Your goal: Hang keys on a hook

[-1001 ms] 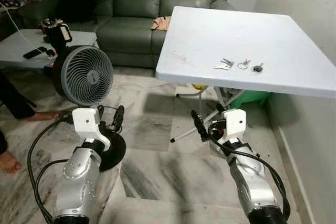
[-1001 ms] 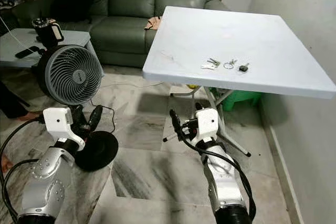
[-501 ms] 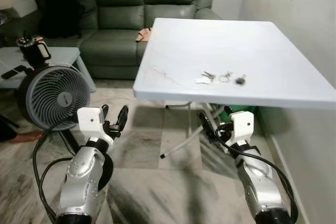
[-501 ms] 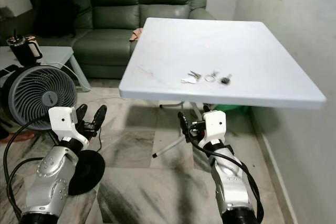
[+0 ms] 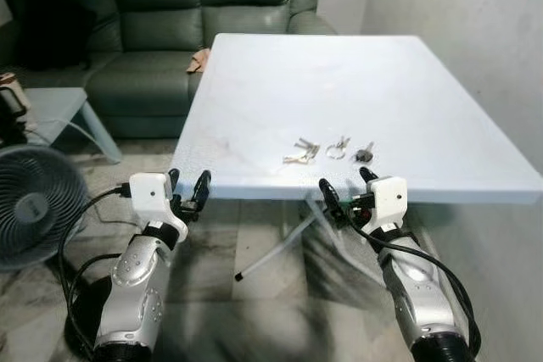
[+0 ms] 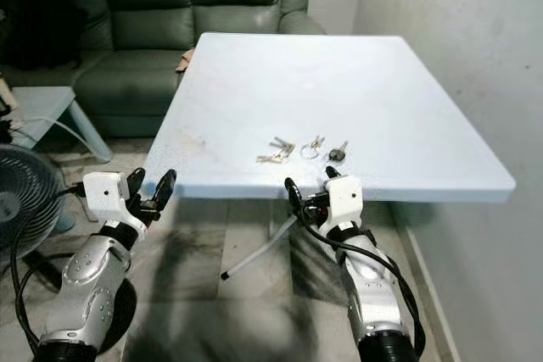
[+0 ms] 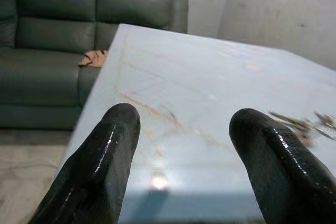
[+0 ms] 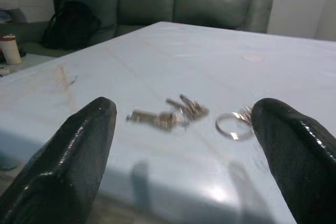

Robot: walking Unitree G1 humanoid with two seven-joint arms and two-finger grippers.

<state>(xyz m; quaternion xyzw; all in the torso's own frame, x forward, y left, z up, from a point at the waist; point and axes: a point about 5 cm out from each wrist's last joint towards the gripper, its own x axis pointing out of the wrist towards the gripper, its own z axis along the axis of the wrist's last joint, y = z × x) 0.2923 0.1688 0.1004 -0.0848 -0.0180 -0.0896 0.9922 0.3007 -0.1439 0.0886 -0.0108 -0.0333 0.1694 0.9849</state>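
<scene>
While both grippers gape, keys lie on white table nr sofa.

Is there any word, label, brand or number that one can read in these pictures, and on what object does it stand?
No readable text in any view.
The keys on the table show no legible marking; they are small and blurred.
The fan has a pale spot at its centre, perhaps a logo, too small to read.
The grippers, left and right, bear no visible label.

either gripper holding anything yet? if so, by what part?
Nothing held. Left gripper and right gripper are both open, at the near edge of the table. The keys lie untouched on it.
</scene>
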